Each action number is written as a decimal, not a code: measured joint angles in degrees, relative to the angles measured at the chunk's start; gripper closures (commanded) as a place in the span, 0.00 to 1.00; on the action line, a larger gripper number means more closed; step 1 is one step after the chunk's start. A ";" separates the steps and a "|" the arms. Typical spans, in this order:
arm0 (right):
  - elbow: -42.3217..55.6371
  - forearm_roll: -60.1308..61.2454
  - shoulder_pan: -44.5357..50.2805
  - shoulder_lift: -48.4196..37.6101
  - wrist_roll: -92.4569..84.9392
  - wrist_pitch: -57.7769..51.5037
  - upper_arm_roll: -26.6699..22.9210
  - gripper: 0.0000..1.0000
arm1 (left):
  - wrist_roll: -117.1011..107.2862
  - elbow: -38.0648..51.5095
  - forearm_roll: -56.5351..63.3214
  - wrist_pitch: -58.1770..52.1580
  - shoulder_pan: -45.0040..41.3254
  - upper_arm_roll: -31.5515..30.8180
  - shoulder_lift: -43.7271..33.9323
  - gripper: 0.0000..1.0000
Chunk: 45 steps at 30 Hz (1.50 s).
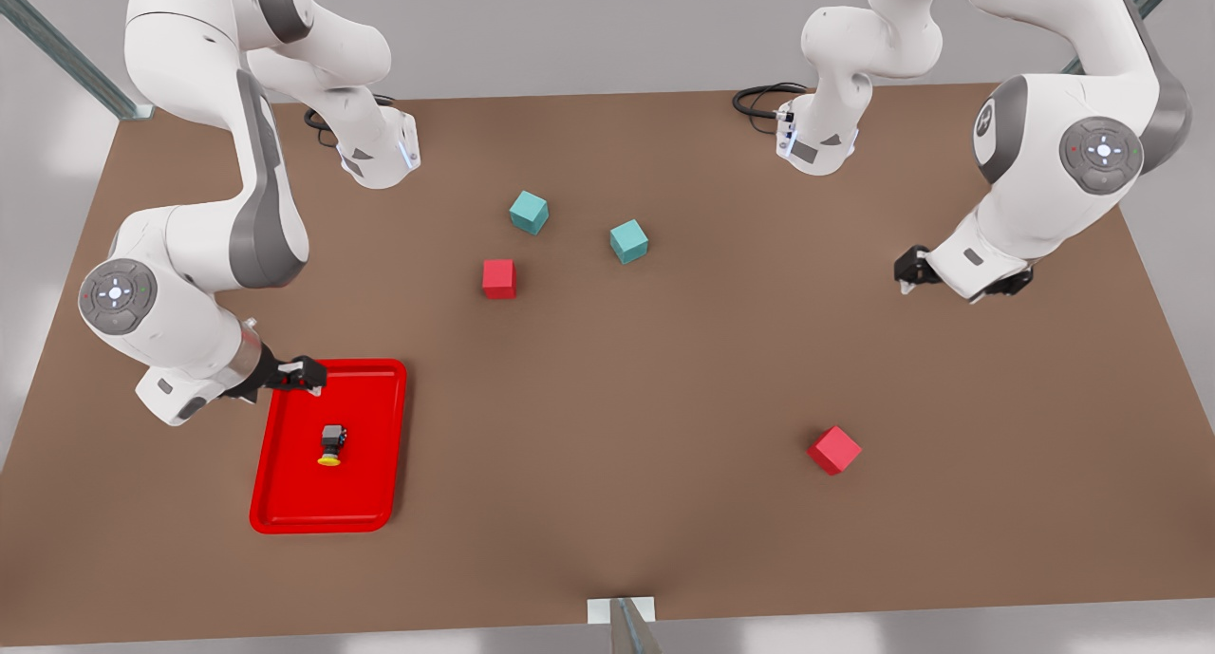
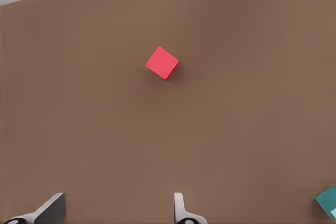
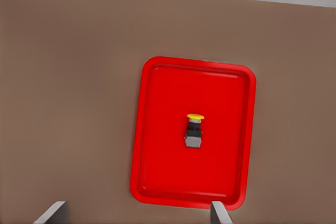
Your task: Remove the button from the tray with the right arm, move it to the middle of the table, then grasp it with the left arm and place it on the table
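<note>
Fingers, right gripper (image 1: 308, 376): parted and empty, poised above the far rim of the tray (image 1: 285, 502), on the front view's left.
Fingers, left gripper (image 1: 959, 279): spread, holding nothing; this arm waits over bare table (image 1: 664, 426) on the front view's right, near a red cube (image 1: 834, 449).
Button (image 1: 331, 443): lying on its side near the tray's middle, yellow cap toward the near edge, clear of every rim.
Step in hand: approach for the pick, not yet begun.
Recommended method: centre over the dark body, align the jaws across its flat sides rather than the round cap, descend straight.
Risk: a small part on glossy tray may skid if nudged off-centre.
Other items: two teal cubes (image 1: 529, 212) and a second red cube (image 1: 499, 279), well apart from the tray.
</note>
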 measured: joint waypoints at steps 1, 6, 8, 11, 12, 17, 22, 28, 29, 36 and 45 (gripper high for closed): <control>0.00 0.01 -0.03 -0.02 0.02 0.15 -0.02 0.00 | 0.01 0.00 0.05 0.35 -0.07 0.00 0.07 0.00; -0.74 -0.24 0.94 3.60 -0.93 0.58 0.21 0.00 | 0.03 0.08 0.18 1.47 -0.61 0.00 2.69 0.00; -1.72 -0.07 0.55 7.81 -1.09 0.89 0.19 0.00 | 0.03 0.09 0.19 1.86 -0.69 0.01 4.75 0.00; -9.33 -0.04 -0.92 9.50 -0.81 4.33 0.20 0.00 | 0.02 0.15 0.20 2.34 -0.76 0.01 7.06 0.00; -13.57 -0.15 -2.43 9.40 -0.77 7.09 0.19 0.00 | 0.02 0.16 0.20 2.48 -0.77 0.01 7.24 0.00; -20.04 -3.18 -6.58 12.34 -0.58 20.84 0.17 0.00 | 0.05 0.17 0.20 3.21 -0.75 0.01 7.41 0.00; -19.01 -3.91 -6.20 16.34 -0.51 28.68 0.18 0.00 | 0.10 0.10 0.10 3.52 -0.69 0.01 7.42 0.00; -18.00 -4.04 -6.32 19.30 -0.49 33.85 0.18 0.00 | 0.16 0.09 0.08 3.68 -0.66 0.02 7.58 0.00; -17.79 -4.06 -6.41 19.59 -0.50 34.31 0.18 0.00 | 0.17 0.11 0.08 3.71 -0.66 0.02 7.75 0.00; -16.44 -4.01 -6.59 21.38 -0.58 36.07 0.18 0.00 | 0.22 0.13 0.08 4.14 -0.73 0.01 8.67 0.00; -15.90 -3.64 -6.66 22.61 -0.68 36.68 0.18 0.31 | 0.26 0.14 0.09 4.54 -0.75 0.01 9.09 0.00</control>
